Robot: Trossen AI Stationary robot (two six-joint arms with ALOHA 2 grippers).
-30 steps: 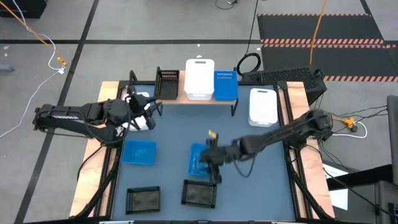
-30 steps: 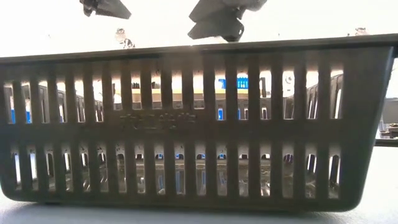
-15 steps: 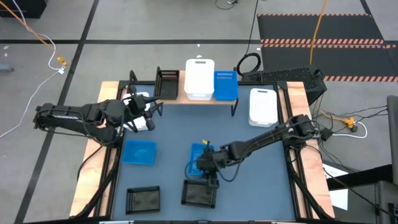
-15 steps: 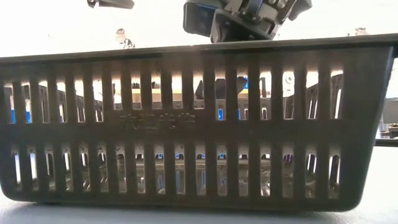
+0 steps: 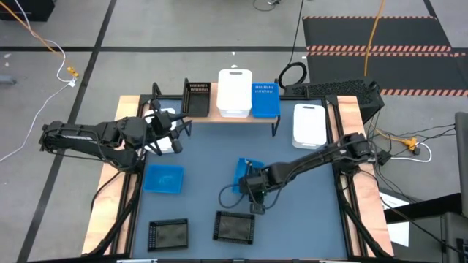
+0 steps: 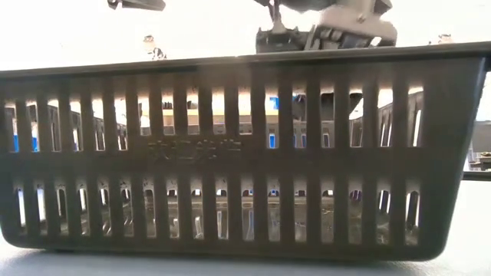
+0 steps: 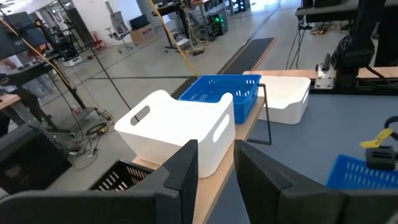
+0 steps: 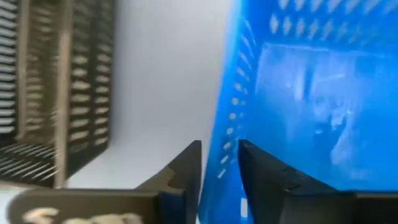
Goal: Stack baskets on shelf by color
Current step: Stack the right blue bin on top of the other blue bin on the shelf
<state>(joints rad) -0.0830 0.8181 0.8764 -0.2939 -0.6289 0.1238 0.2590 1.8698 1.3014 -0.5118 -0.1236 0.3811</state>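
You can count eight baskets from above: on the shelf (image 5: 241, 115) a black one (image 5: 197, 98), a white one (image 5: 235, 92) and a blue one (image 5: 265, 100); a second white basket (image 5: 308, 125) just beside the shelf's right end; on the mat (image 5: 219, 157) a flat-lying blue basket (image 5: 163, 179), a tilted blue basket (image 5: 243, 175), and two black ones at the near edge (image 5: 167, 234) (image 5: 234, 227).

Your right gripper (image 5: 251, 184) sits mid-mat on that tilted blue basket — its wrist view shows the two fingers (image 8: 186, 163) closing astride the blue side wall (image 8: 231, 134), one inside, one outside.

Your left gripper (image 5: 174, 130) hovers near the shelf's left end with something white at it; from above you cannot make out what. Its wrist view shows the fingers (image 7: 186, 169) narrowly parted with nothing visible between the tips, facing the shelf's three baskets.

The low view is almost filled by one black basket (image 6: 230, 153) — there you see the slotted wall up close.
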